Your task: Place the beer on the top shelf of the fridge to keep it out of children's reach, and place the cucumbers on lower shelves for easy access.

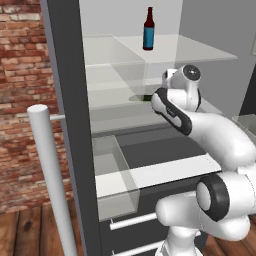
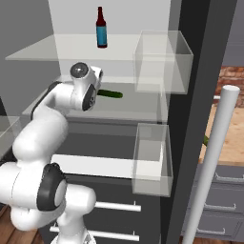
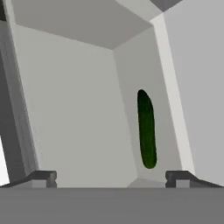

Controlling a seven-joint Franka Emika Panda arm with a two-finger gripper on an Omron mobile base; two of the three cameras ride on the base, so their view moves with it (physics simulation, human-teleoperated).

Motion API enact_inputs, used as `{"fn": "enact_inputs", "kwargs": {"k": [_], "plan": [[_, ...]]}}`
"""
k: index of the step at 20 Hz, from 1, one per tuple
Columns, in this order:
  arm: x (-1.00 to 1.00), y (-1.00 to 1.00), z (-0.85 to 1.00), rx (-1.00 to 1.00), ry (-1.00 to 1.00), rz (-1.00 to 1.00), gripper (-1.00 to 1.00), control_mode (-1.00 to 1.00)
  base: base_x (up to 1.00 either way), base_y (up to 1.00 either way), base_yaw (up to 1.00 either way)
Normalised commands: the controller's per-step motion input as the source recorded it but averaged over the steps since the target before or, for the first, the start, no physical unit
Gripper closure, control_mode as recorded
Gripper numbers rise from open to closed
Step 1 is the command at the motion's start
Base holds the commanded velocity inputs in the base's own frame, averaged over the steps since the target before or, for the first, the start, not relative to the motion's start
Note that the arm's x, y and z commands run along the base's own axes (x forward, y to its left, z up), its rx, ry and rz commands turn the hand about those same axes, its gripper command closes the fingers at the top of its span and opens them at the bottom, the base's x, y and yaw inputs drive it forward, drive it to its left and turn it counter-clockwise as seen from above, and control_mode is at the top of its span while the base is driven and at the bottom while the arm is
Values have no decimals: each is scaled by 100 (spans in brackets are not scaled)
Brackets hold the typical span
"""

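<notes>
Beer (image 1: 148, 29) stands upright on the top shelf (image 1: 200, 50) of the fridge (image 1: 65, 75), neck up, long axis vertical. One cucumber (image 2: 109, 94) lies flat on the shelf below (image 2: 138, 107), long axis running side to side along the shelf. In the hand view it lies ahead of the gripper (image 3: 112, 177), whose fingers (image 3: 41, 177) are spread wide, holding nothing.

Cucumber (image 1: 147, 98) partly hidden behind arm; door handle (image 2: 212, 162) cut off below
</notes>
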Motion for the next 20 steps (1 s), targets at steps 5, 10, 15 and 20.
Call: {"fn": "enact_inputs", "kwargs": {"k": [5,10,15,20], "plan": [[-100,0,31,-2,12,0,-100,-100,0,0,0],[-100,0,35,0,12,-1,-100,-100,0,0,0],[-100,0,15,-3,10,0,-100,-100,0,0,0],[-82,0,0,-6,12,0,-100,-100,0,0,0]]}}
